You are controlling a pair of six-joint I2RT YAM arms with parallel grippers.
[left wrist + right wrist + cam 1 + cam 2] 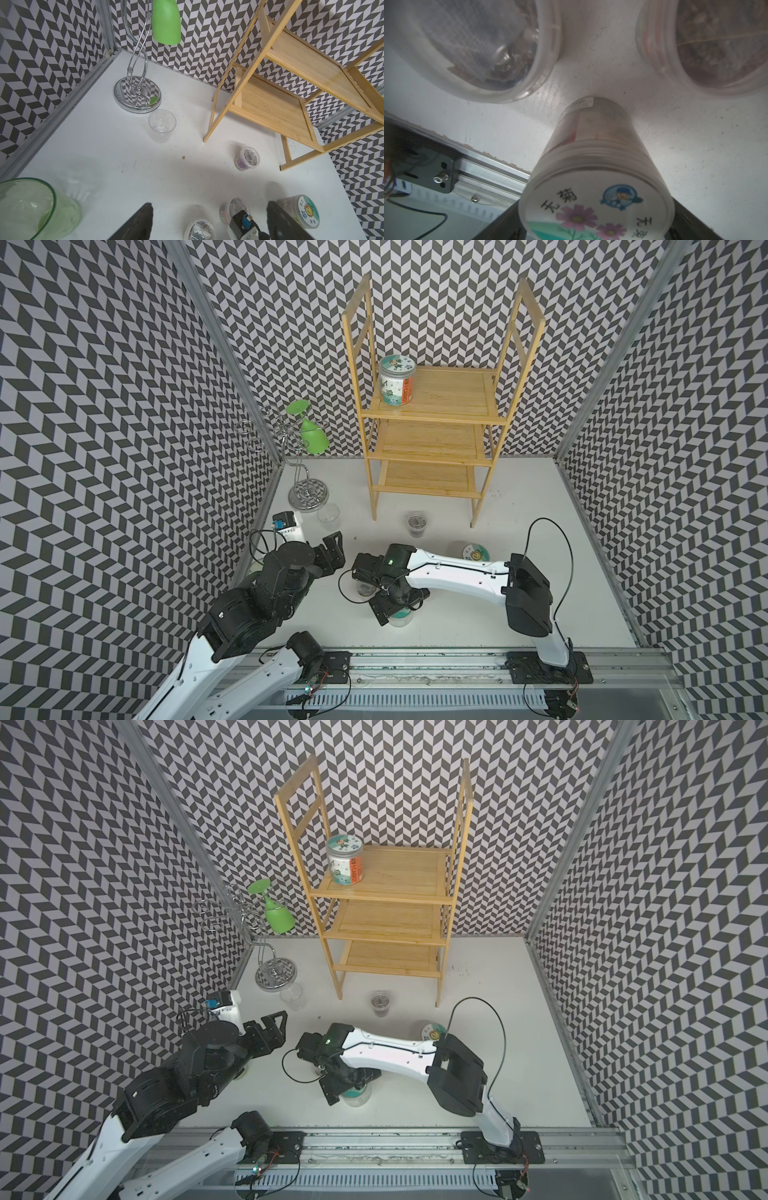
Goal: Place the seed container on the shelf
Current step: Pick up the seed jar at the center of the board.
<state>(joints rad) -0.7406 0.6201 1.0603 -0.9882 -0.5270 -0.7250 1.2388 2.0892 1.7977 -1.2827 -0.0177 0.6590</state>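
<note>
I have the right pincer [596, 228] sitting over the seed container [593, 162]. Its jaws are spread as wide as they go, one finger on either side of the flower-printed lid [591, 207]. I cannot tell from the wrist view whether the pads touch the plastic.

The container stands upright on the worktop [519, 497], well in front of the shelf [457, 393]. Its long axis runs straight down, away from the pincer. I judge the coming move to be a squeeze just under the lid and a clean vertical lift (no tilt needed).

The right arm is plainly the nearer one. The left pincer [332, 547] hangs empty with its jaws apart, in front of the shelf and off to its left.

In both top views the right wrist hides part of the container, leaving some teal lid and clear body in sight. The right wrist view shows it whole, with two small tubs [467, 41] crowding its base, so a sloppy lift could knock them.

The top views show where it has to go. A similar jar [397, 381] already stands on the shelf's top tier at the front left corner, and the rest of that board is bare.
</note>
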